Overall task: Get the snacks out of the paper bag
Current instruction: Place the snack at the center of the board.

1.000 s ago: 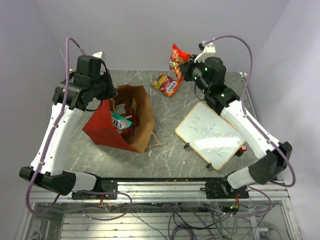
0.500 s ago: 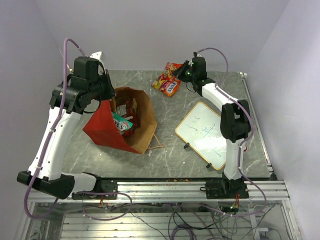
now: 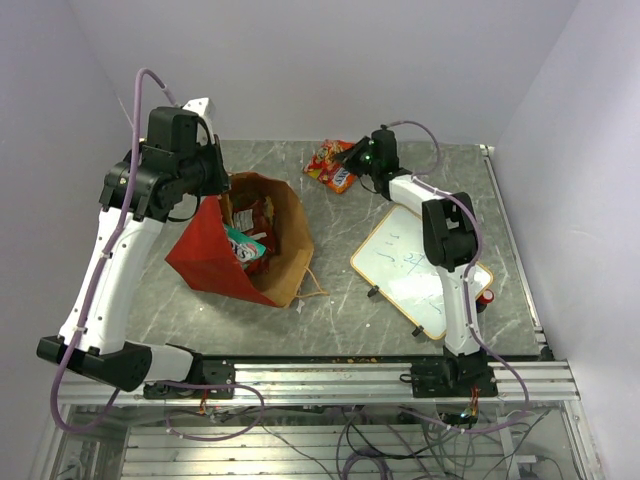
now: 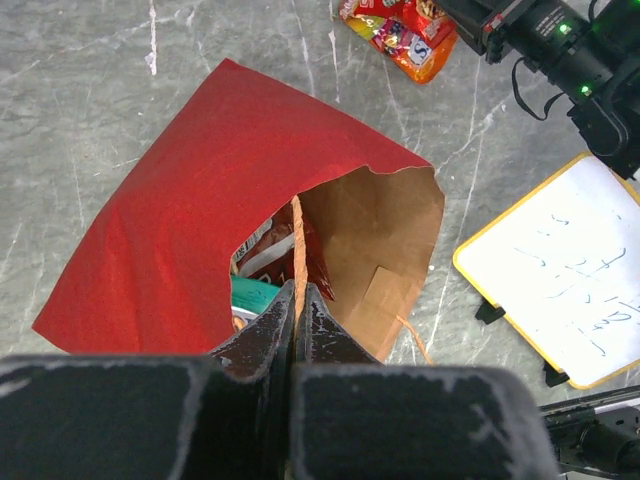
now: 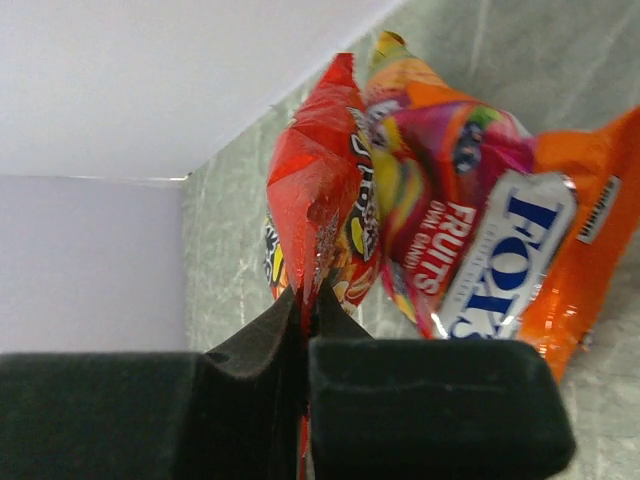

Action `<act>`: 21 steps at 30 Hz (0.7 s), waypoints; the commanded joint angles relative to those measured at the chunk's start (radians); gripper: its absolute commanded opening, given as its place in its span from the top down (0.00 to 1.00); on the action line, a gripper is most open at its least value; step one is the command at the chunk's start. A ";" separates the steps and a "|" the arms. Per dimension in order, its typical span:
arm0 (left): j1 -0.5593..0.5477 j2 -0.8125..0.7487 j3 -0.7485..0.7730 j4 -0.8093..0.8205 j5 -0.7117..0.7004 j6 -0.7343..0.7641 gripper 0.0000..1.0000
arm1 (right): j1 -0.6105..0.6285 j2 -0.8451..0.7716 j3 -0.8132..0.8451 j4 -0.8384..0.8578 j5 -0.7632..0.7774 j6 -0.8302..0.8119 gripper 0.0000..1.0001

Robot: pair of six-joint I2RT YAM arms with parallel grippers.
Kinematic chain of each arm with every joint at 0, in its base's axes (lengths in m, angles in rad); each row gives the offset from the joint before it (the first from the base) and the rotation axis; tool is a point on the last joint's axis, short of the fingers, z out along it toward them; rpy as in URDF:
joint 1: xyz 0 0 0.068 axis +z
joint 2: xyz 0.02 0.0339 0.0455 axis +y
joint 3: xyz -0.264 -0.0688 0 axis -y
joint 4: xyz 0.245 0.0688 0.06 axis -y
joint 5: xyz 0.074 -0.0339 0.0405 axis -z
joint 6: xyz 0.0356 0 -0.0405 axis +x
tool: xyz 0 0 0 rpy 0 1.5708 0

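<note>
The red paper bag [image 3: 215, 258] lies tilted open at the table's left, its brown inside [image 4: 385, 250] showing. Snacks sit inside it: a teal packet [image 3: 243, 244] and red ones [image 4: 268, 258]. My left gripper [image 4: 298, 292] is shut on the bag's string handle [image 4: 297, 240] and holds the mouth up. My right gripper [image 5: 312, 298] is shut on the edge of a red chip bag [image 5: 320, 205], low at the far middle of the table, next to an orange Fox's candy packet [image 5: 500, 260]. Both packets show in the top view [image 3: 332, 166].
A white whiteboard [image 3: 420, 268] with a yellow rim lies at the right, under the right arm's span. The back wall stands just behind the far packets. The bag's other string handle [image 3: 312, 285] trails on the grey marble table [image 3: 340, 310].
My right gripper has come down and left with the red chip bag, from held high to low beside the orange packet. The left gripper holds the handle as before.
</note>
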 commanded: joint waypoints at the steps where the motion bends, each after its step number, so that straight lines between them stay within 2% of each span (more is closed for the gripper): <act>1: -0.007 -0.009 0.037 -0.005 -0.033 0.039 0.93 | -0.004 0.051 0.039 0.008 0.020 0.035 1.00; 9: -0.005 -0.009 0.035 -0.002 -0.033 0.038 0.93 | -0.005 0.051 0.010 -0.151 0.112 -0.072 0.92; 14: -0.005 0.000 0.040 -0.003 -0.022 0.042 0.93 | -0.012 0.080 0.047 -0.207 0.126 -0.112 0.87; 21: -0.005 -0.008 0.024 0.002 -0.002 0.028 0.93 | -0.015 0.047 -0.005 -0.185 0.178 -0.111 0.88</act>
